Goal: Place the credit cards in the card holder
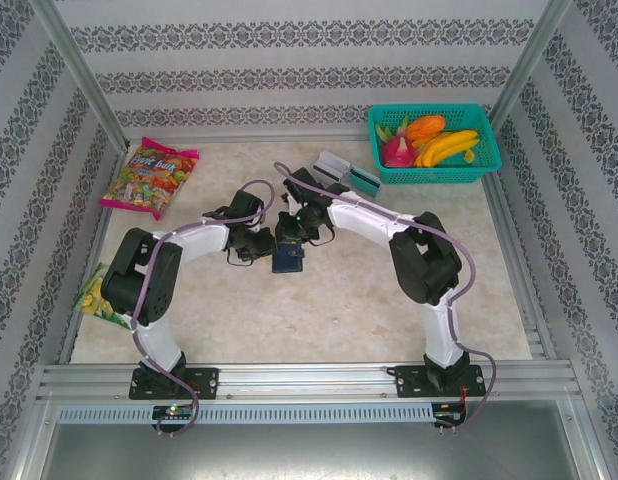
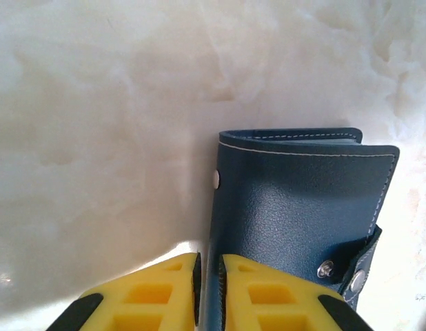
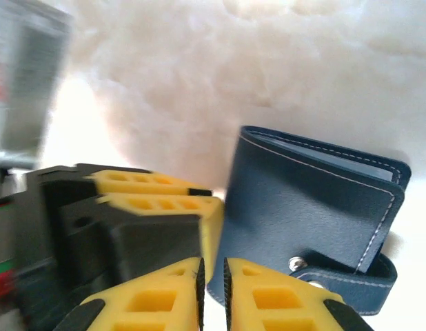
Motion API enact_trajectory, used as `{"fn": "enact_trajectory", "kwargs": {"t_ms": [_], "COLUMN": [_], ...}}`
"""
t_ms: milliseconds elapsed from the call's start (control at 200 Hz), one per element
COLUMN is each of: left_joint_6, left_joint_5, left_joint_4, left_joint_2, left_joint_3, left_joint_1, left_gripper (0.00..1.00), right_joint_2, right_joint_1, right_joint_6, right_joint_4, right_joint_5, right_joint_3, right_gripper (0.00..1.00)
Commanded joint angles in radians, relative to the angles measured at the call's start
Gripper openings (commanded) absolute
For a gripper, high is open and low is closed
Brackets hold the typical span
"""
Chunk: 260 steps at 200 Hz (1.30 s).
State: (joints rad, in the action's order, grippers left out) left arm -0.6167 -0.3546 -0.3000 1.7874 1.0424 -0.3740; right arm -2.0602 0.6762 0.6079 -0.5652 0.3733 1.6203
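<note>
Left claw [image 2: 209,265] is clamped on one edge of the holder [image 2: 296,207], mid-bench [image 1: 339,310]. Right claw [image 3: 213,270] sits nearly closed at its corner, and I can't tell if it's gripping. The cards [image 1: 339,172] lie by the far edge, so I reckon all the loading's left.

A robot test booth in a lab: wallpapered panels [image 1: 289,60] and an aluminium frame [image 1: 309,380] are enclosing a marble-look tabletop [image 1: 319,310]
</note>
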Motion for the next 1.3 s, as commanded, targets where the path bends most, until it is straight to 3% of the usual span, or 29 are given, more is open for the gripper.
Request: {"fn": "enact_trajectory", "kwargs": {"t_ms": [0,235,440,1294], "left_joint_6": [0.002,-0.014,-0.021,-0.042], "left_joint_5": [0.024,0.014,0.008,0.009], "left_joint_4": [-0.036,-0.024,-0.007,-0.005], "left_joint_2": [-0.045,-0.038,0.007,0.053], "left_joint_3": [-0.007,-0.018,-0.007,0.048], "left_joint_1": [-0.011,-0.023,-0.046,-0.098], "left_gripper": [0.19,0.19,0.19,0.19], "right_joint_2": [0.048,0.141,0.151,0.005], "right_joint_1": [-0.006,-0.038,-0.054,-0.068], "right_joint_6": [-0.031,-0.020,-0.064,-0.043], "right_joint_4": [-0.019,0.076,0.071,0.176], "right_joint_5": [-0.008,-0.011,-0.009,0.073], "right_joint_3": [0.004,-0.169,-0.251,-0.221], "right_gripper": [0.18,0.18,0.26,0.25]}}
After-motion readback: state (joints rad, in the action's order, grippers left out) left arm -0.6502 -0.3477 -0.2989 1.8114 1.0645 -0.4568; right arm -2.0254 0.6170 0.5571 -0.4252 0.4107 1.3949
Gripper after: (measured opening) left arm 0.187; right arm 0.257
